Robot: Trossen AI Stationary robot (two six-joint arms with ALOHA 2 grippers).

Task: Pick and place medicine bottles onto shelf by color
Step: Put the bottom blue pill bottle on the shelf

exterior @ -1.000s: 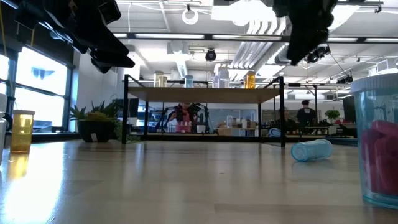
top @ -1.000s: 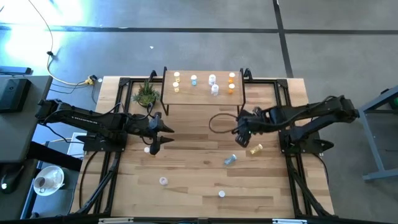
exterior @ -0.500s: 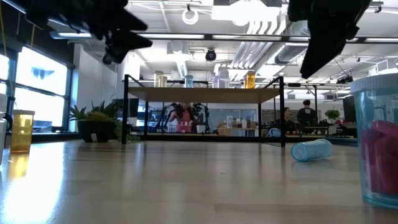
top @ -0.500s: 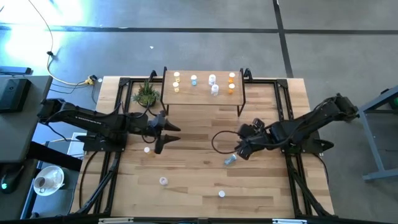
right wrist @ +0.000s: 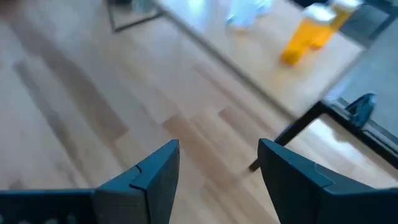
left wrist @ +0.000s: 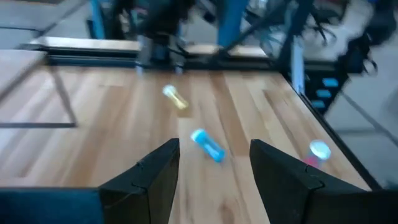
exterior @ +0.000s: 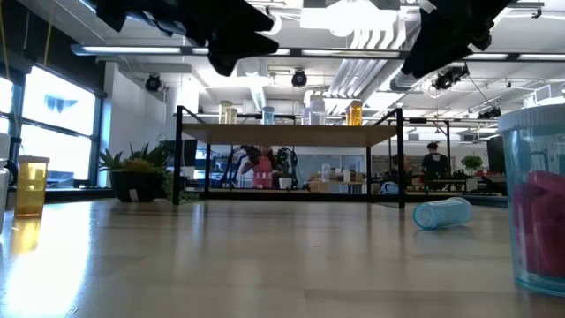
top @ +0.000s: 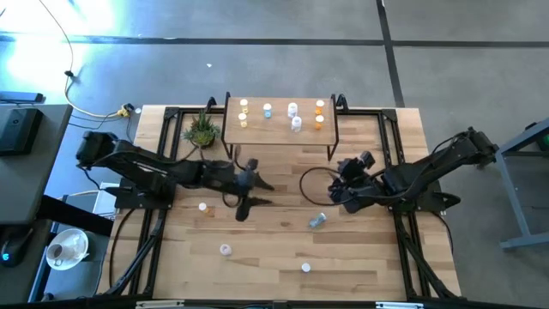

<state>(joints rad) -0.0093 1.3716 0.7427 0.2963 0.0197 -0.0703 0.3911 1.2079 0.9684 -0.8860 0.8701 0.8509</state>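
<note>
The shelf (top: pixel 279 129) stands at the table's far middle and carries several medicine bottles: yellow (top: pixel 244 107), blue (top: pixel 267 110), pale (top: pixel 292 109) and orange (top: pixel 319 107). More bottles are on the table. A blue one (top: pixel 316 221) (left wrist: pixel 207 145) lies on its side, and a yellow one (left wrist: pixel 176 98) lies beyond it. A pink one (left wrist: pixel 317 152) stands near the front edge. My left gripper (top: pixel 257 194) (left wrist: pixel 214 171) hangs open over the table's middle, pointing at the blue bottle. My right gripper (top: pixel 343 182) (right wrist: pixel 217 165) hangs open right of centre, facing the shelf.
A green potted plant (top: pixel 202 129) stands left of the shelf. A small bottle (top: pixel 203 206) and two white-capped ones (top: pixel 225 250) (top: pixel 304 267) are on the near half of the table. A cable loop (top: pixel 310 184) hangs by the right arm. Black rails (top: pixel 403 163) run along the table's sides.
My left gripper has gone toward the table's right, out over the middle, rising a little and staying open. My right gripper dipped toward the near edge, then swung back and turned to face the shelf, still open. No bottle has moved.
</note>
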